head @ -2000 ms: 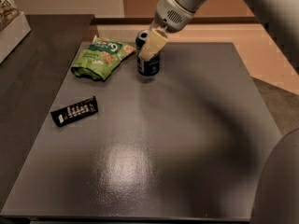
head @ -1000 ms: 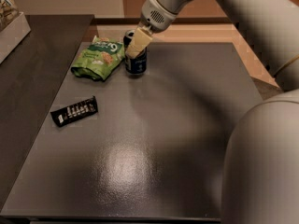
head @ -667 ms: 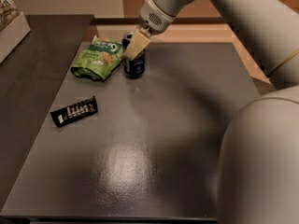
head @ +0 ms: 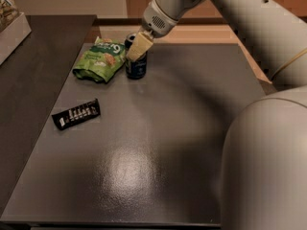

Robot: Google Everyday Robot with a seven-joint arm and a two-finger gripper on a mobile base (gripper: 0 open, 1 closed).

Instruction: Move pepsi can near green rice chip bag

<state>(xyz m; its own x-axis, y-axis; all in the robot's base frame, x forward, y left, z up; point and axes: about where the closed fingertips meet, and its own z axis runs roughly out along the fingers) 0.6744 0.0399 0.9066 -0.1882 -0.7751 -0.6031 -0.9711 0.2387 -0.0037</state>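
Note:
The pepsi can [head: 135, 66], dark navy with a silver top, stands upright on the dark grey table [head: 158, 143] at the far left-centre. It is right beside the right edge of the wrinkly green rice chip bag [head: 99, 59], almost touching it. My gripper [head: 138, 47] reaches down from the upper right. One pale finger [head: 139, 46] lies across the can's upper part and the other is hidden behind the can. The gripper is opening around the can.
A flat black wrapper bar [head: 76, 114] lies on the table's left side, nearer than the bag. A white box [head: 12, 28] sits on the darker counter at the far left. My arm's large body [head: 264, 128] fills the right side.
The gripper has carried the can leftwards from about a can's width away to beside the green bag. Over the last second it has hardly moved.

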